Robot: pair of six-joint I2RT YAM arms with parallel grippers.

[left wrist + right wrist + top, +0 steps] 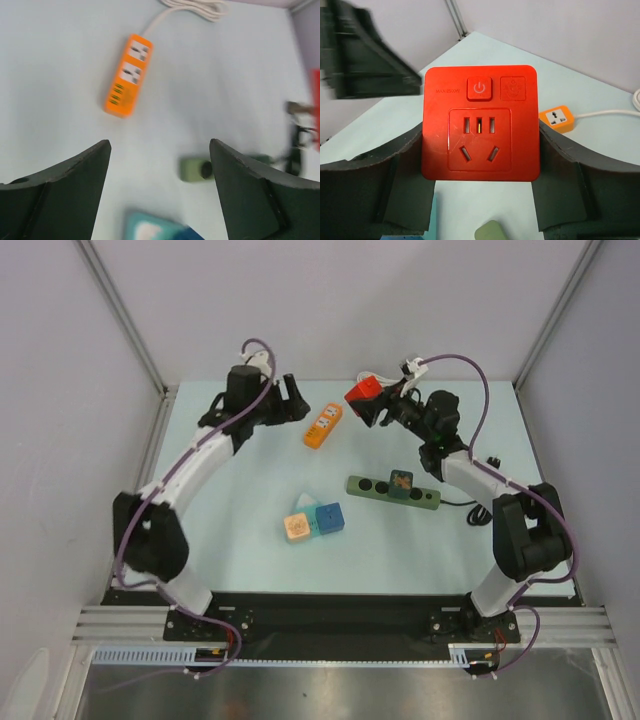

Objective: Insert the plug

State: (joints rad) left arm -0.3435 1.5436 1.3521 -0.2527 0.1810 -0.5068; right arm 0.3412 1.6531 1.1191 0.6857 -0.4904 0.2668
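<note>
While the right gripper (378, 408) clamps the red plug adapter (364, 392) at the far side of the table (250, 480) in the top view, the left gripper (291, 398) hangs near the orange power strip (323, 426). The green power strip (392, 490) lies nearer the bases. Left wrist: jaws spread wide, holding nothing (orange strip beyond them). Right wrist: adapter pinched between both fingers (370, 190), socket face to camera.

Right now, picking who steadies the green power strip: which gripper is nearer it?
Right. The right gripper, shut on the red socket block, is just beyond the green power strip; the left gripper is farther off, beyond and left, beside the orange strip.
</note>
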